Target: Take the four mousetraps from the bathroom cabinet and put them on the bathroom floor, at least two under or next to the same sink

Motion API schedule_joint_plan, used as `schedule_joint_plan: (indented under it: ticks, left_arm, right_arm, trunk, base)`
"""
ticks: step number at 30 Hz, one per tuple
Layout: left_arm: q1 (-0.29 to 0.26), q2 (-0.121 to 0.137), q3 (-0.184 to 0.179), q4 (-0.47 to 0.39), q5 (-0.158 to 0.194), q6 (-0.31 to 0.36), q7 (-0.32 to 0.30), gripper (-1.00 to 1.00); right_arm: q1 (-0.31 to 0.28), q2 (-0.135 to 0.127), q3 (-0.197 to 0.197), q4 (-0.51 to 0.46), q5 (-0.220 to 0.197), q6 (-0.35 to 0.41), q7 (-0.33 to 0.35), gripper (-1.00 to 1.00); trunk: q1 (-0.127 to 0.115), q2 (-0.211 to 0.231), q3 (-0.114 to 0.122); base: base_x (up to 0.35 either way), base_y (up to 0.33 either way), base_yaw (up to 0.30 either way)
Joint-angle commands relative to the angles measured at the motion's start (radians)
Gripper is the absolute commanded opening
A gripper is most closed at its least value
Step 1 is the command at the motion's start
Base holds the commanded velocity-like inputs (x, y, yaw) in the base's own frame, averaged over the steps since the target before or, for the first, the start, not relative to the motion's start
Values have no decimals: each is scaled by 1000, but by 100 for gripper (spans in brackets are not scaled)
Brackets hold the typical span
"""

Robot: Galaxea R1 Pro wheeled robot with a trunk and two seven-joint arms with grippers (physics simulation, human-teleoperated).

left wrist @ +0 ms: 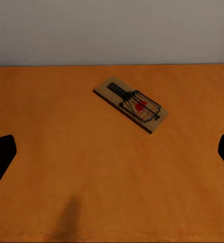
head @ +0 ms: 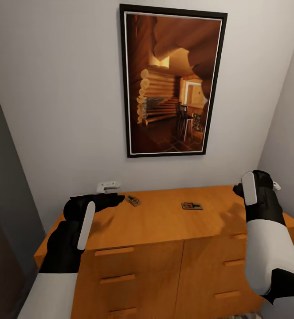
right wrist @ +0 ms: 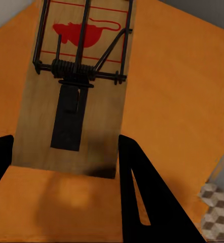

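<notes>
Two mousetraps lie on the orange-brown cabinet (head: 164,223): one (head: 133,200) near the back left, one (head: 192,206) at the middle. My left gripper (head: 115,198) hovers just left of the first trap. In the left wrist view its fingers (left wrist: 1,157) stand far apart and open, with that mousetrap (left wrist: 132,104) ahead of them on the top. At the cabinet's right end, the right wrist view has my right gripper (right wrist: 66,139) closed against both long edges of another mousetrap (right wrist: 79,86), at its near end.
A small white-grey gadget (head: 107,186) sits at the wall behind the left gripper. A framed picture (head: 172,82) hangs above the cabinet. Walls close in on both sides. Cube-patterned floor tile (right wrist: 216,217) shows past the cabinet's right edge.
</notes>
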Motion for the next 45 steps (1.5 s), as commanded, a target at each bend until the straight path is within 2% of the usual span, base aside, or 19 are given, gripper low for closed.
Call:
schedule_joint_plan:
  ticks: [1, 13, 16, 20, 21, 25, 26, 31, 32, 38, 45]
  left_arm:
    - [-1, 0, 1, -1, 5, 4, 2, 100]
    - [-1, 1, 1, -1, -3, 4, 2, 100]
    - [-1, 1, 2, -1, -5, 4, 2, 100]
    - [-1, 1, 2, -1, -6, 4, 2, 100]
    - [-1, 1, 2, -1, -6, 4, 2, 100]
    - [-1, 1, 2, -1, -7, 4, 2, 100]
    - [-1, 1, 2, -1, -7, 4, 2, 100]
    - [-1, 1, 2, -1, -6, 4, 2, 100]
    - [-1, 1, 2, -1, -5, 4, 2, 100]
    - [-1, 1, 2, -1, -2, 4, 2, 100]
    - [-1, 1, 3, -1, -1, 4, 2, 100]
  right_arm:
    - [-1, 0, 0, -1, -14, 3, -10, -100]
    - [0, -2, 8, -12, -15, 3, 4, -100]
    - [4, -4, 16, -25, -16, 3, 28, -100]
    - [34, -16, 49, -57, -16, 3, 102, -100]
    - [54, -27, 70, -73, -16, 3, 141, -100]
    - [97, -66, 123, -103, -16, 3, 229, -100]
    - [117, -90, 149, -111, -16, 3, 275, -100]
    - [154, -143, 193, -122, -13, 3, 395, -100]
    - [163, -157, 202, -124, -9, 3, 436, -100]
    - [179, -180, 216, -128, -3, 3, 511, -100]
    - [182, -185, 220, -129, -2, 3, 525, -100]
  trunk:
    - [-1, -1, -1]
    - [-1, -1, -1]
    - [-1, -1, -1]
    - [-1, -1, -1]
    - [-1, -1, -1]
    - [-1, -1, -1]
    - [-1, -1, -1]
    - [-1, -1, -1]
    - [-1, -1, -1]
    - [-1, -1, -1]
    - [-1, -1, -1]
  base:
    - [-342, 0, 0]
    - [-255, 0, 0]
    - [-48, 0, 0]
    - [-18, 0, 0]
    - [-8, 0, 0]
    - [-5, 0, 0]
    - [-2, 0, 0]
    - [-1, 0, 0]
    - [0, 0, 0]
    - [0, 0, 0]
    - [0, 0, 0]
